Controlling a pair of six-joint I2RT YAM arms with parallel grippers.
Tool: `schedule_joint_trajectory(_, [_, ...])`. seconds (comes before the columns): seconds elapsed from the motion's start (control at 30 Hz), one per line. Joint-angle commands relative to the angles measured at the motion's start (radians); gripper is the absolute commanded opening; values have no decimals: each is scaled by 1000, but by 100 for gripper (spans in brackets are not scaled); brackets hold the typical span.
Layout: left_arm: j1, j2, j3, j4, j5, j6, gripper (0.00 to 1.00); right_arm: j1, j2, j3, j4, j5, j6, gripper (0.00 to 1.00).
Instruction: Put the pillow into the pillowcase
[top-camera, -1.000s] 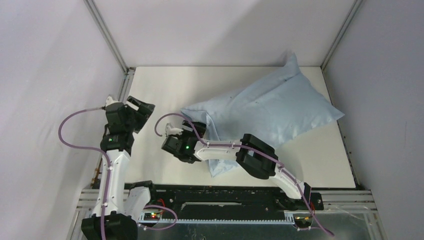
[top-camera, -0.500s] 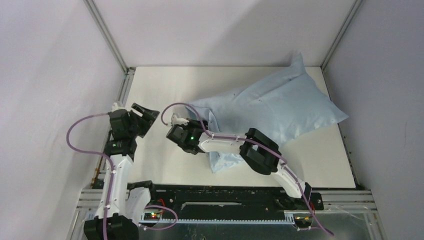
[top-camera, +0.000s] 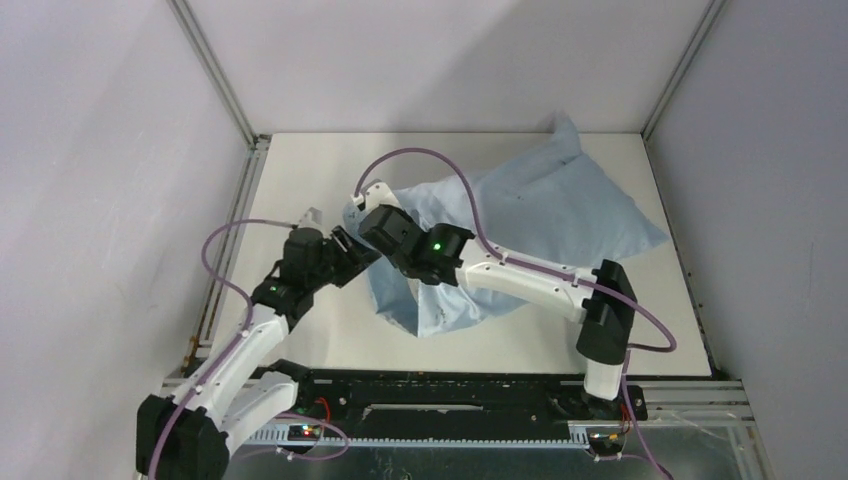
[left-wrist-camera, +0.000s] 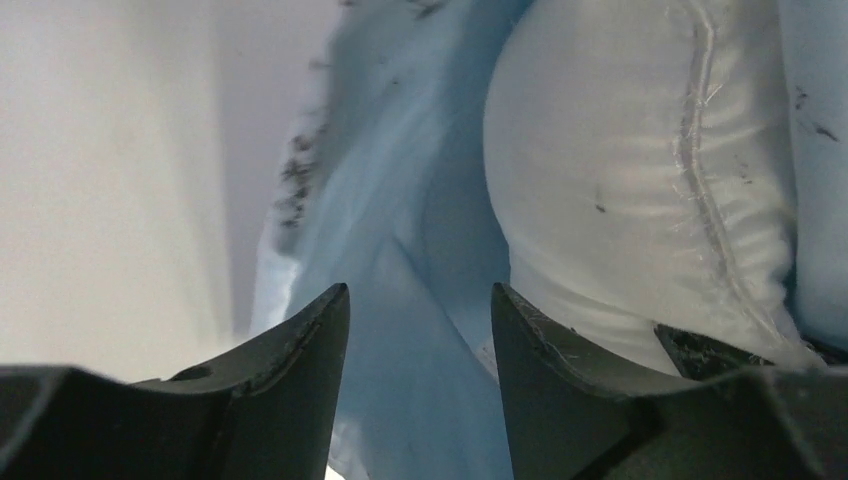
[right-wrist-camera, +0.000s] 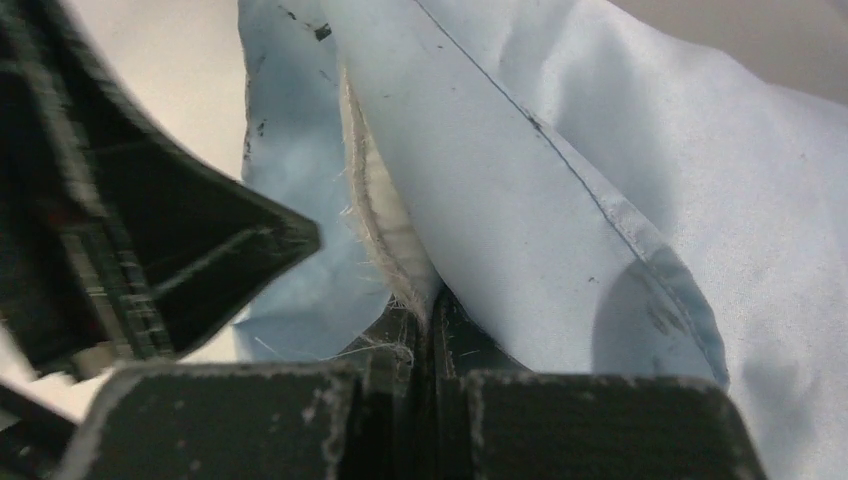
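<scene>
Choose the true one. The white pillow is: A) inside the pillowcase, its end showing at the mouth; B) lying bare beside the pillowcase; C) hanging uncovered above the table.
A: in the left wrist view the pillow bulges white between folds of the blue pillowcase.

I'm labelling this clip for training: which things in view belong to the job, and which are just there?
Job:
plump white fabric pillow
thin light blue fabric pillowcase
right gripper, pinching the pillow's seam
left gripper, open at the case's mouth

Just there:
white tabletop
purple arm cables
</scene>
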Motion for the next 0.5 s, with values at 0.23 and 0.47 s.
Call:
schedule_joint_trajectory(0.23, [-296,107,-27,78,-352,-23,55,-27,-254,-245,220,-248,208,0])
schedule_joint_trajectory(0.47, [-440,243,-42,152,-510,12,62,-31,-337,-348,283,-306,266,0])
